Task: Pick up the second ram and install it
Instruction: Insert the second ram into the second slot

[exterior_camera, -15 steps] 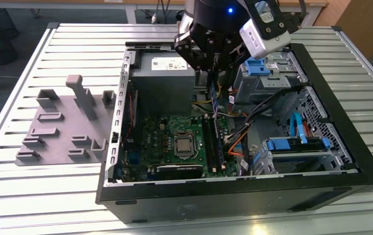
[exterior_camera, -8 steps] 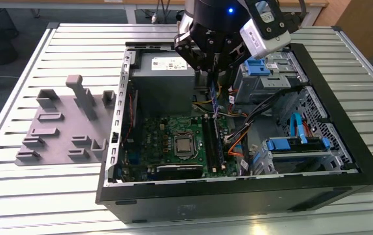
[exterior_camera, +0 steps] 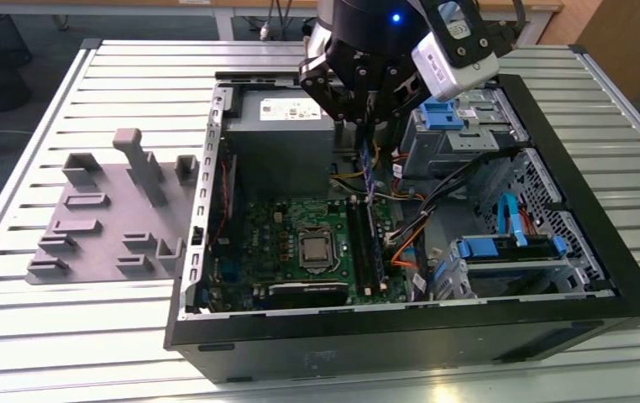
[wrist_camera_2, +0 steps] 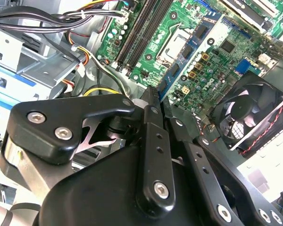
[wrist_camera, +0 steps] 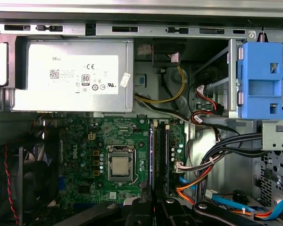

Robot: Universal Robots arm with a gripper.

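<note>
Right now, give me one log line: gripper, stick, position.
gripper: shut on memory stick | stick: edge-on between fingers | position: above motherboard slots, inside open computer case | seated: no

An open black computer case lies on a slatted metal table. Inside it a green motherboard holds a silver processor near its middle and long black slots just beside it. A grey power supply sits above the board in the first wrist view, and yellow, black and orange cables run between it and the drive cages. Blue plastic brackets mark those cages. A black fan with red wires stands at the edge of the board. On the exterior view's left, apart from the case, stands a grey fixture with upright posts.
</note>
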